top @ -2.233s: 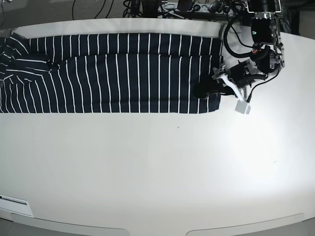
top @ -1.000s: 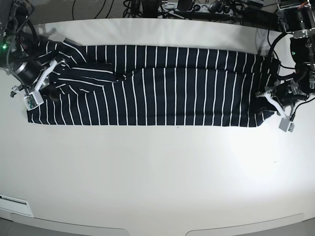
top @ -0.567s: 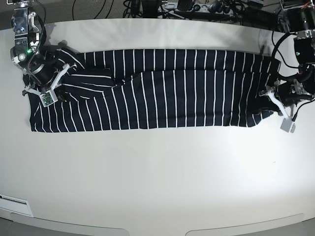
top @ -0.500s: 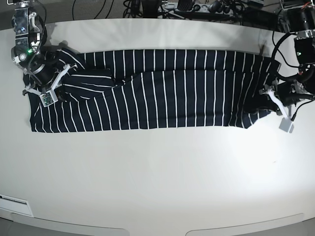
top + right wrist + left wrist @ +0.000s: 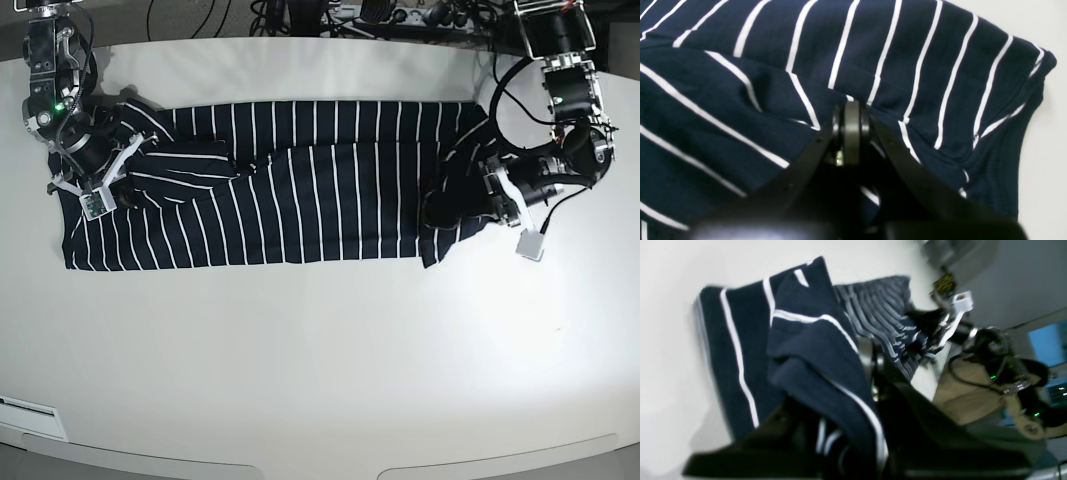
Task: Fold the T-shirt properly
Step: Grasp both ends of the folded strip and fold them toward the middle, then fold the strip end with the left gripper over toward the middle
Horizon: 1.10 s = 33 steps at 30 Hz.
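The dark navy cloth T-shirt with thin white stripes (image 5: pixel 270 180) lies stretched as a long band across the far half of the white tabletop (image 5: pixel 320 350). At the base view's right, the left gripper (image 5: pixel 470 205) is clamped on the shirt's end, with the cloth bunched and lifted over the rest of the garment; in the left wrist view navy fabric (image 5: pixel 813 350) drapes over the jaws. At the base view's left, the right gripper (image 5: pixel 112 170) is closed, pinching a puckered fold of the T-shirt (image 5: pixel 853 60) near its other end; in the right wrist view the jaws (image 5: pixel 850 113) meet with cloth gathered around them.
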### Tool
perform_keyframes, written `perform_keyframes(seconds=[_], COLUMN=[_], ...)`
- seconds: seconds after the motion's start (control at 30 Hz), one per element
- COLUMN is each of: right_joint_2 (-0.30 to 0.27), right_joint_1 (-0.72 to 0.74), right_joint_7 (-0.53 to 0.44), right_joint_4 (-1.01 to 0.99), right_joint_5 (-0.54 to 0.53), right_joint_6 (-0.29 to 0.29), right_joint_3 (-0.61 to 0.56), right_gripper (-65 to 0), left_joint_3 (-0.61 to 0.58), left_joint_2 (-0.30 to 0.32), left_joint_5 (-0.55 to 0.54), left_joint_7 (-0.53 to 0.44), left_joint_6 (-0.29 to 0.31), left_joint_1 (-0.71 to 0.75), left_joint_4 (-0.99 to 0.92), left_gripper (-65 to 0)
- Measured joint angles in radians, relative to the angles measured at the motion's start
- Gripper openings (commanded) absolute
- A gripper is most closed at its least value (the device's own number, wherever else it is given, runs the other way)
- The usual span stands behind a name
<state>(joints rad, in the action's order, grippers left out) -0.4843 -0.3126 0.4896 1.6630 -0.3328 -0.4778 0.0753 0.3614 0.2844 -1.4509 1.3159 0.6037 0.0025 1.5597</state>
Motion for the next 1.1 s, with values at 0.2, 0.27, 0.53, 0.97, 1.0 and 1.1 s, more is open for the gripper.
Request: perform_keyframes(seconds=[0.2,0.27,0.53,0.97,1.0,1.1], right_joint_2=[0.0,0.0,0.0,-0.001,-0.002,-0.002], right_joint_1=[0.0,0.0,0.002,0.009,0.008,0.008], right_joint_7=[0.0,0.0,0.004,0.038,0.042,0.049], right_joint_4=[0.0,0.0,0.0,0.001,0.001,0.001], right_joint_5=[0.0,0.0,0.0,-0.025,-0.039,-0.072], right_joint_6=[0.0,0.0,0.0,-0.034,-0.04,-0.069], right_joint_3=[0.0,0.0,0.0,0.0,0.0,0.0], right_gripper=[-65.0,-65.0,-65.0,-65.0,-65.0,-65.0], left_joint_3=[0.0,0.0,-0.028,-0.155,-0.163,-0.182], left_joint_2=[-0.137,-0.179,-0.271,-0.284,-0.284,-0.288], left_joint_5=[0.0,-0.001,0.005,0.217,0.19,0.143], left_joint_7=[-0.015,-0.019,-0.018,-0.222,-0.223,-0.228], left_joint_6=[0.079,0.08,0.082,0.082,0.082,0.068], left_joint_1=[-0.043,-0.051,-0.047,-0.03,-0.03,-0.031], left_joint_4=[0.0,0.0,-0.002,-0.01,-0.01,-0.01], left_gripper=[-65.0,-65.0,-65.0,-55.5,-45.1,-25.6])
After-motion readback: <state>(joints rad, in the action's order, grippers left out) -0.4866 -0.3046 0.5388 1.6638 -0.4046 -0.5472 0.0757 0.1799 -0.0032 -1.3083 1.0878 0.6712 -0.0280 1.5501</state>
